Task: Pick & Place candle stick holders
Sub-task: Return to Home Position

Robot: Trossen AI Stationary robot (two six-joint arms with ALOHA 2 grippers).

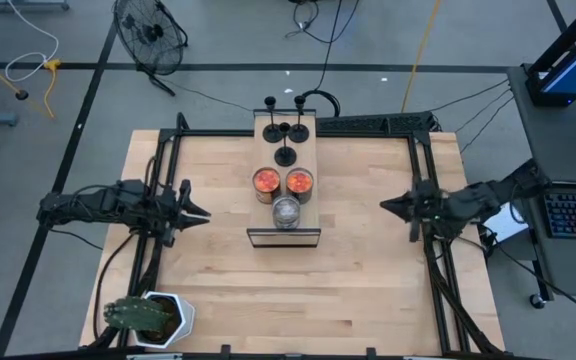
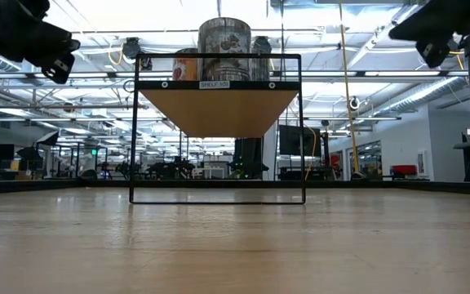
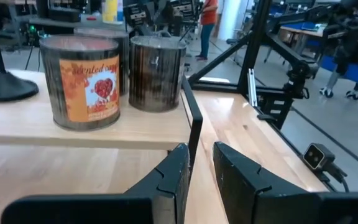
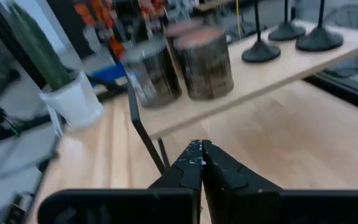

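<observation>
Three matte-black candle stick holders stand on their disc bases at the far end of a raised wooden shelf. They also show in the right wrist view; one base shows in the left wrist view. My left gripper hovers left of the shelf, pointing at it, its fingers a narrow gap apart and empty. My right gripper hovers right of the shelf, shut and empty.
Two tins with orange-red tops and a shiny silver round tin stand on the shelf's near half. The shelf rests on a thin black frame. A potted cactus stands at the table's near left corner.
</observation>
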